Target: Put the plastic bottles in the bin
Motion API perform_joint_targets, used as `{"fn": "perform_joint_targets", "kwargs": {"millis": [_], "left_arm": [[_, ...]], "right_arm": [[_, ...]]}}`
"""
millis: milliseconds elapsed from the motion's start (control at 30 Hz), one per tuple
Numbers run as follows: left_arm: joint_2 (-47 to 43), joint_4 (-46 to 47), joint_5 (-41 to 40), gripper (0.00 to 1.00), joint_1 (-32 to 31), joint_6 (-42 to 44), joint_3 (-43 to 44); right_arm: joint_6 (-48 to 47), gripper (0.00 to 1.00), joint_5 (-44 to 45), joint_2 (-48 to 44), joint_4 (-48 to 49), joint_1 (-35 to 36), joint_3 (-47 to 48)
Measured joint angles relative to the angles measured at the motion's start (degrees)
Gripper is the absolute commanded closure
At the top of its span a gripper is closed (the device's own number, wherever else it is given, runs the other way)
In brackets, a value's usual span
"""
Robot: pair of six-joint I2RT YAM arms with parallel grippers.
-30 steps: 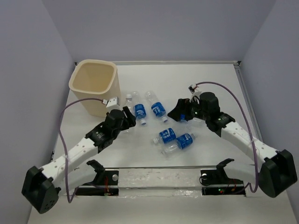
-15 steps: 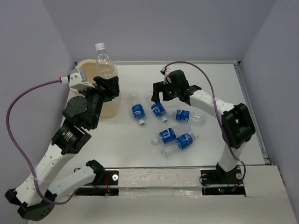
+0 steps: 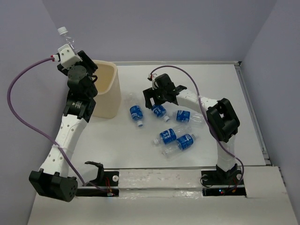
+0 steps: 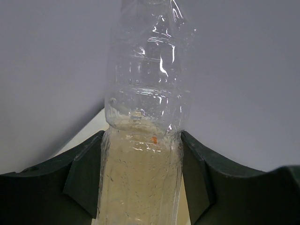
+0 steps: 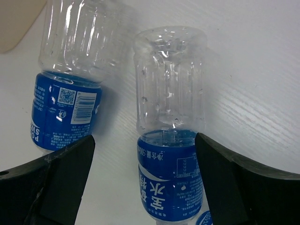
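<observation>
My left gripper (image 3: 72,49) is raised high beside the left rim of the cream bin (image 3: 107,93). It is shut on a clear bottle (image 3: 64,34) that points up, white cap on top. In the left wrist view this bottle (image 4: 150,93) stands between the fingers (image 4: 82,183) with beige showing through its lower part. My right gripper (image 3: 157,101) is open and low over the table. Its jaws straddle a lying blue-labelled bottle (image 5: 171,140) without touching it. This bottle (image 3: 159,111) lies right of the bin. Another bottle (image 5: 70,93) lies just to its left.
Several more blue-labelled bottles lie on the white table: one (image 3: 187,116) to the right, two (image 3: 166,136) (image 3: 180,142) nearer the front. Purple walls close the back and sides. A bin corner (image 5: 18,18) shows in the right wrist view.
My left arm has swung the held bottle up and to the left, from over the bin's mouth to beside its left rim. My right gripper has moved left and down over a lying bottle.
</observation>
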Motion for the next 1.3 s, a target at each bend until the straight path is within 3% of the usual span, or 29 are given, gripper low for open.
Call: {"fn": "perform_joint_targets", "kwargs": {"millis": [200, 400, 467, 567, 633, 700, 767, 833, 900, 933, 1133, 1300], "left_arm": [[4.2, 7.6, 0.4, 0.56, 5.3, 1.8, -5.1], [9.6, 11.7, 1.8, 0.54, 7.3, 2.7, -9.9], [11.1, 13.5, 2.1, 0.50, 7.3, 3.1, -11.6], [12.1, 14.5, 2.5, 0.27, 7.4, 3.3, -13.0], [12.3, 15.1, 2.7, 0.08, 7.4, 3.2, -13.5], [12.3, 15.7, 3.0, 0.01, 7.4, 3.7, -13.5], [12.2, 16.7, 3.4, 0.01, 7.4, 3.2, -13.5], [11.7, 16.8, 4.1, 0.01, 7.4, 2.9, -13.5], [10.8, 15.8, 4.8, 0.01, 7.4, 2.2, -13.3], [9.8, 13.8, 5.4, 0.01, 7.4, 1.3, -12.3], [2.3, 5.7, 13.1, 0.01, 7.4, -4.0, -7.1], [-6.2, 0.1, 22.2, 0.01, 7.4, -8.2, -8.7]], "right_arm": [[-1.0, 0.08, 1.1, 1.7, -0.3, 0.0, 2.2], [-2.2, 0.02, 2.7, 3.9, -0.6, 0.0, 3.6], [-2.6, 0.02, 3.0, 4.7, -1.0, 0.0, 3.8], [-3.3, 0.04, 3.6, 5.5, -1.9, 0.0, 3.9], [-3.8, 0.10, 3.8, 5.9, -2.2, 0.0, 4.1], [-4.2, 0.14, 4.1, 6.4, -2.5, 0.0, 4.6], [-4.5, 0.19, 4.2, 6.7, -2.7, 0.0, 5.2], [-4.7, 0.35, 4.3, 6.8, -2.9, 0.0, 5.5], [-4.9, 0.40, 4.4, 7.1, -2.9, 0.0, 6.3], [-4.9, 0.48, 4.5, 7.3, -2.9, 0.0, 6.6], [-4.9, 0.59, 5.0, 7.5, -2.9, 0.0, 7.9], [-3.9, 0.64, 5.1, 5.8, -1.7, 0.1, 7.4]]}}
